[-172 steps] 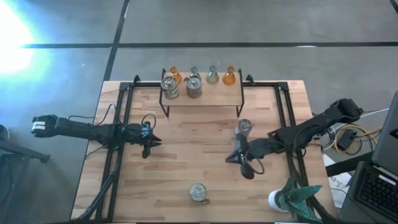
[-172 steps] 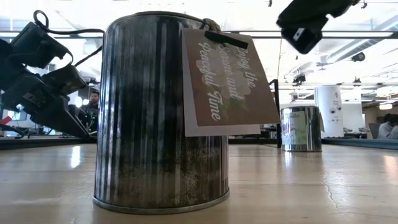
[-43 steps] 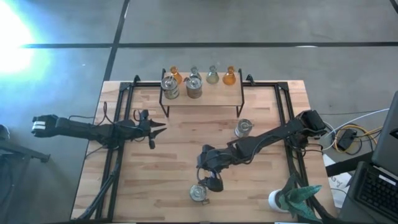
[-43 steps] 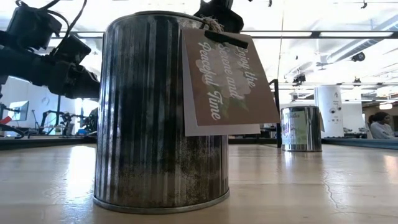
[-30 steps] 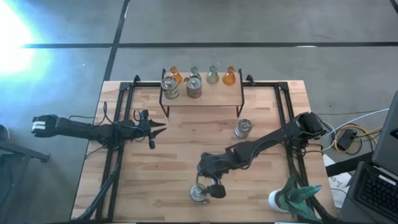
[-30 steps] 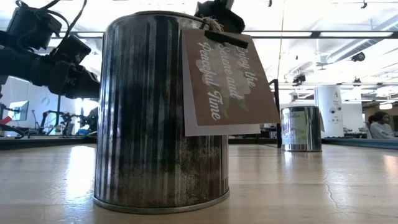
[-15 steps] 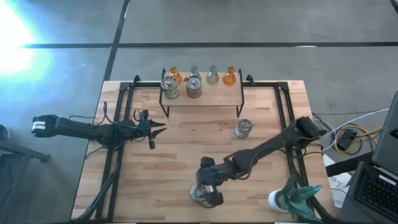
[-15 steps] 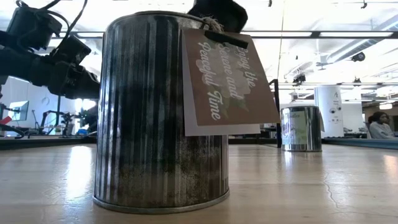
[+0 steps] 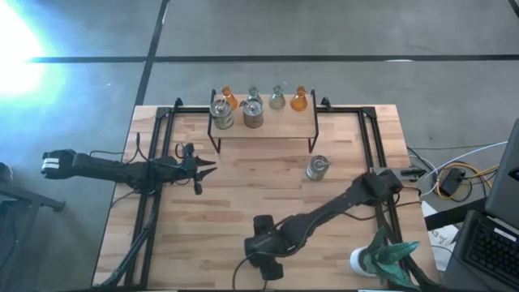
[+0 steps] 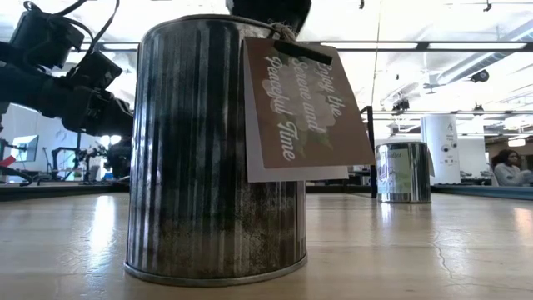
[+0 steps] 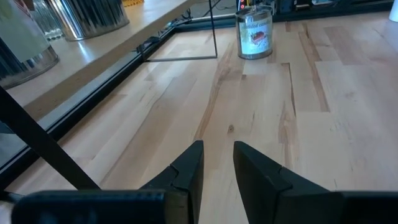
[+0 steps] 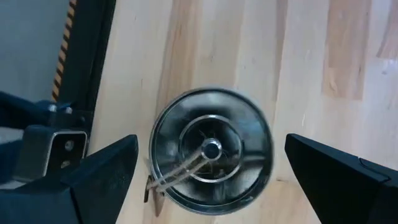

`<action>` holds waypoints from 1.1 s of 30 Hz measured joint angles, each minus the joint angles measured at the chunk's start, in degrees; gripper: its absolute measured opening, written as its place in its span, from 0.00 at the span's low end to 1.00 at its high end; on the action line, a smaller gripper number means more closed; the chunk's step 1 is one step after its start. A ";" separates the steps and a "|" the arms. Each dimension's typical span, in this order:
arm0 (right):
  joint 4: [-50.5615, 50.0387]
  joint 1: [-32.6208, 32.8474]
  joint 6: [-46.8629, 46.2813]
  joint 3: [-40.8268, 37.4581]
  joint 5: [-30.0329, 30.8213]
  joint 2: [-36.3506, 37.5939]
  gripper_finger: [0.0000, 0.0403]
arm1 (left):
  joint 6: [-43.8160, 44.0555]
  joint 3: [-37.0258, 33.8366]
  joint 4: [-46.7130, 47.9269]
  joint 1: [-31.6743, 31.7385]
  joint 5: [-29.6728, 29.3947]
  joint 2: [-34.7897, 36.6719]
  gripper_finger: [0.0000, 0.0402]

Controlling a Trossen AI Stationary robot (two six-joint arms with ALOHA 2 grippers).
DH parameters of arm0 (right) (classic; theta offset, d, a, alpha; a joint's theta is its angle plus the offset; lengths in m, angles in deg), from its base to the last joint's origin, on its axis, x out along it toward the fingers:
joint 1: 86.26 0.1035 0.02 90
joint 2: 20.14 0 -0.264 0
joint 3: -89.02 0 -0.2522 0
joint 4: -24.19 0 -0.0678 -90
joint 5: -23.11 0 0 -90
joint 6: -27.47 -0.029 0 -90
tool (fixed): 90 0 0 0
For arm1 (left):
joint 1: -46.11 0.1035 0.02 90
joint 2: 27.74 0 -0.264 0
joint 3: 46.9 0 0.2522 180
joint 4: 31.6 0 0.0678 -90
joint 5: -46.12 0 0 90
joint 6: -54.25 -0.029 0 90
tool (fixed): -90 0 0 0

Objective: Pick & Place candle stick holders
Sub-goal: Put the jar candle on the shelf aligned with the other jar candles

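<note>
hidden: near jar (image 10: 212,150) under right claw (image 9: 263,258), high view | tag (image 10: 304,108) text partly unreadable
</note>
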 joint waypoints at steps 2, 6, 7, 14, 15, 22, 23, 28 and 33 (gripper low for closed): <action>-2.50 0.00 0.53 2.79 -0.04 -2.12 0.99 | 0.00 0.00 -0.06 0.01 0.00 -0.04 0.23; -6.05 0.00 0.60 7.23 -0.12 -5.85 0.99 | 0.00 0.00 -0.02 0.01 0.00 -0.09 0.23; -6.24 -0.02 0.50 7.96 -0.09 -6.27 0.99 | 0.00 0.00 -0.02 0.00 0.00 -0.09 0.23; -7.16 -0.04 1.18 9.24 -0.28 -8.00 0.99 | 0.00 0.02 0.69 0.02 0.00 -0.09 0.23; -7.11 -0.02 1.16 9.12 -0.27 -8.01 0.99 | 0.00 0.02 0.68 0.01 0.00 -0.11 0.23; -7.26 -0.09 3.30 8.27 0.87 -7.88 0.99 | 0.00 0.02 0.68 0.02 0.00 -0.11 0.23; -7.11 -0.12 3.40 8.10 1.13 -7.88 0.99 | 0.00 0.02 0.68 0.02 0.00 -0.11 0.23; -6.59 -0.22 4.09 7.34 1.24 -7.88 0.99 | 0.00 0.02 0.66 0.02 0.00 -0.11 0.23; -6.02 -0.58 4.08 6.37 1.23 -7.88 0.99 | 0.00 0.02 0.66 0.02 0.00 -0.11 0.23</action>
